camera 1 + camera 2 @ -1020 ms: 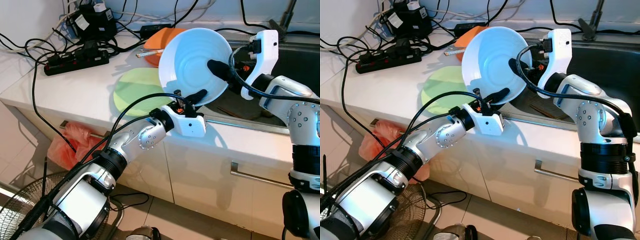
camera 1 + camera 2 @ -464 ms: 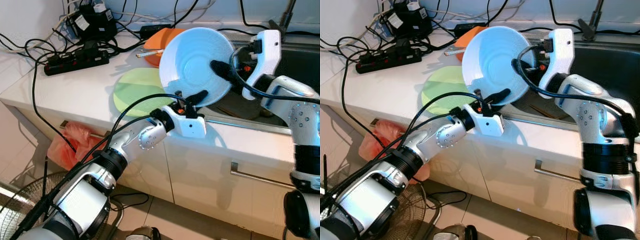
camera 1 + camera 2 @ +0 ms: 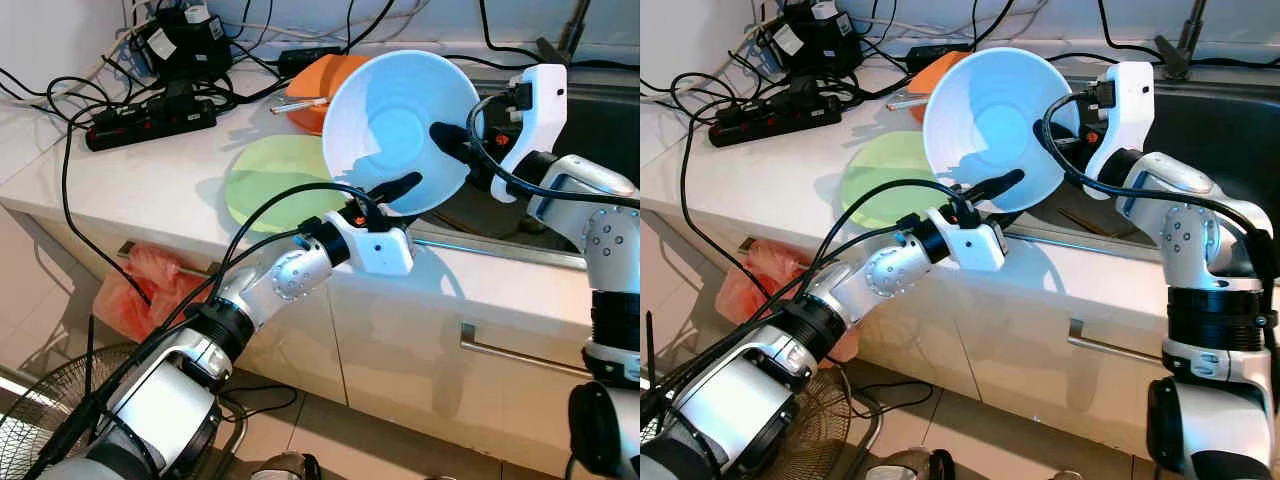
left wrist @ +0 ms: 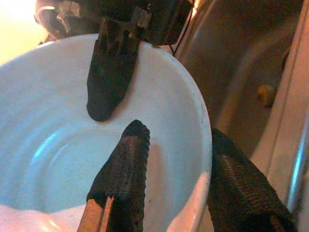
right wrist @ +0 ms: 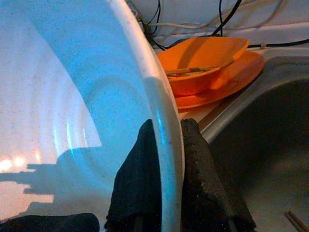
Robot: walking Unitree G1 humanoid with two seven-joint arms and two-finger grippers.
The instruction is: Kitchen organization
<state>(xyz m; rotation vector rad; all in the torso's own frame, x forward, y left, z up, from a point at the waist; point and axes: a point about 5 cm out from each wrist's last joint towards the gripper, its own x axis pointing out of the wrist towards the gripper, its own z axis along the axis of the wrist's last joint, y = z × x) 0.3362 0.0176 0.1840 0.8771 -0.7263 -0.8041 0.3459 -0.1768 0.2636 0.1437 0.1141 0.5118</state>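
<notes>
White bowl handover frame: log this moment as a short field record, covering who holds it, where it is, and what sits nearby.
object: white bowl, tilted, held above the counter edge beside the sink
right gripper: shut on the bowl's rim
left gripper: fingers astride the rim, one inside, one outside; not clearly clamped
nearby: green plate, orange dishes, power strip

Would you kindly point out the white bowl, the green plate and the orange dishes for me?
white bowl (image 3: 395, 125), left eye view, on its inner bottom.
green plate (image 3: 262, 182), left eye view, on its flat middle.
orange dishes (image 5: 207, 63), right wrist view, on the upper dish's side.
</notes>
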